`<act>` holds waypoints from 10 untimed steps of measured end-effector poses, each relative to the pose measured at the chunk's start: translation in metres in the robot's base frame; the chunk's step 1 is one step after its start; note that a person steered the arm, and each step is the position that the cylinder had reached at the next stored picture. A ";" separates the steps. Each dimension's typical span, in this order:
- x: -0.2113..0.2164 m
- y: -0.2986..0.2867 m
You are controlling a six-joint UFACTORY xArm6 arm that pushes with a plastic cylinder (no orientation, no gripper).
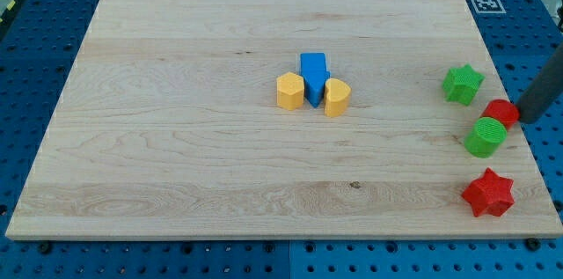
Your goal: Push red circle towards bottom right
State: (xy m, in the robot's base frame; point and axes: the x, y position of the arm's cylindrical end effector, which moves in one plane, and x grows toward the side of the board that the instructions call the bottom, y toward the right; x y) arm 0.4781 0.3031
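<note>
The red circle (500, 111) lies near the board's right edge, partly hidden behind the green circle (485, 136) just below it. My tip (528, 119) is at the view's right edge, right beside the red circle on its right side, about touching it. The rod slants up and off the view's right. A green star (462, 84) sits above and left of the red circle. A red star (488, 193) lies near the bottom right corner.
A blue block (313, 74), a yellow hexagon-like block (289, 91) and a yellow heart-like block (336, 97) cluster at the middle of the wooden board (176, 138). A blue pegboard surrounds the board.
</note>
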 end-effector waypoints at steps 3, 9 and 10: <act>0.003 -0.024; -0.037 -0.011; -0.060 -0.055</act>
State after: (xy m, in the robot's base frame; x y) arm 0.4181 0.2478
